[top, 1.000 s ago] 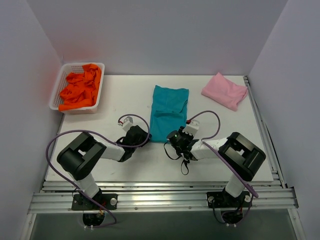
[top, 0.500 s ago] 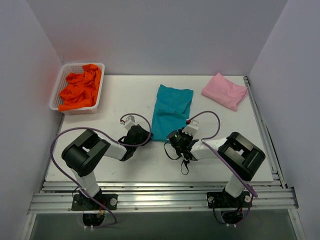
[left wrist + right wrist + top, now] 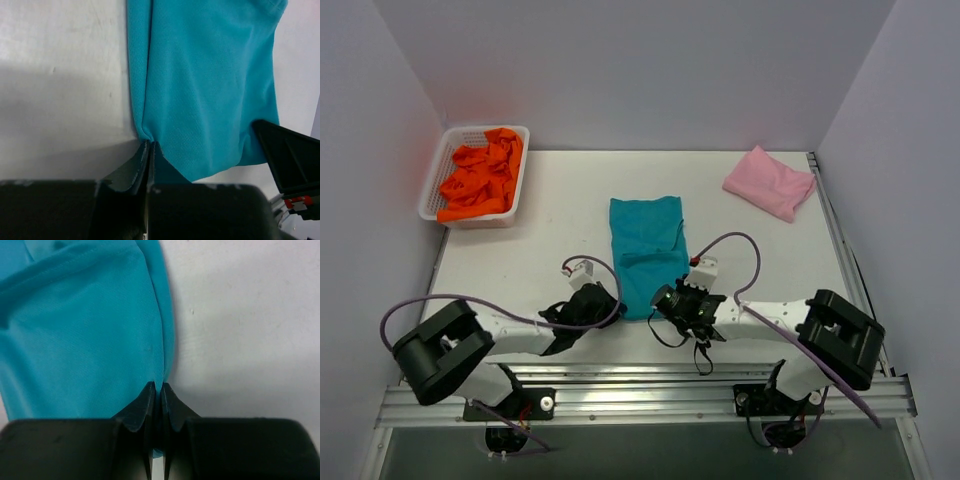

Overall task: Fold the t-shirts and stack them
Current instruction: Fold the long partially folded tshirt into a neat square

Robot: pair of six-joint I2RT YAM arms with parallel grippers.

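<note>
The teal t-shirt [image 3: 644,250] lies as a long folded strip on the white table, mid front. My left gripper [image 3: 597,302] is shut on its near left corner; in the left wrist view the cloth [image 3: 200,90] is pinched between the closed fingers at my left gripper [image 3: 151,146]. My right gripper [image 3: 672,300] is shut on the near right corner; the right wrist view shows the teal edge [image 3: 85,330] clamped at my right gripper [image 3: 156,387]. A folded light pink t-shirt [image 3: 770,182] lies at the back right. Orange t-shirts [image 3: 480,178] are heaped in the basket.
The white lattice basket [image 3: 435,180] stands at the back left corner of the table [image 3: 550,215]. Grey walls close in the left, back and right sides. A metal rail [image 3: 640,390] runs along the near edge, with both arm bases on it.
Both grippers have pulled back toward the near edge, dragging the teal t-shirt toward me and a little left. The shirt now lies straighter. Both arms have stretched lower and wider.
</note>
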